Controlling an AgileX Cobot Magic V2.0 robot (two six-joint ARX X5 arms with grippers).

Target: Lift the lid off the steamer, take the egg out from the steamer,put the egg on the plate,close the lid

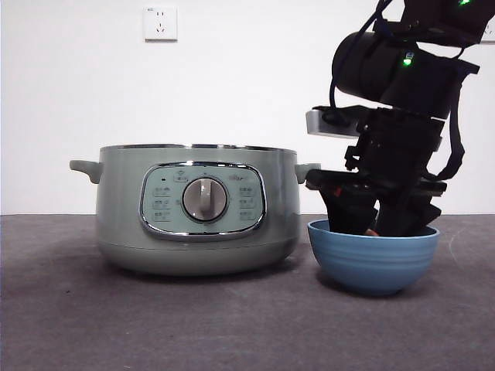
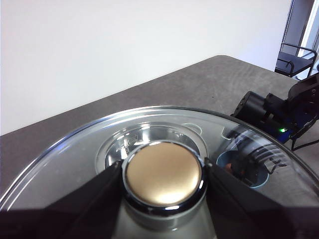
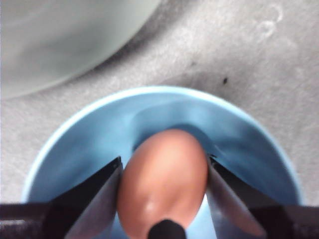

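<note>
While the left end effector (image 2: 163,172) clamps the lid (image 2: 75,164) by its knob, the right end effector (image 3: 163,184) grips the smooth brown egg (image 3: 162,179) inside the blue plate (image 1: 373,264), at the uncovered steamer's (image 1: 197,209) three o'clock.

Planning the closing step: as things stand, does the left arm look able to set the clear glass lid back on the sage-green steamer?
Probably yes. The left gripper clamps the lid's knob, the steamer's top is uncovered, and the right gripper is down in the blue bowl beside it.
</note>
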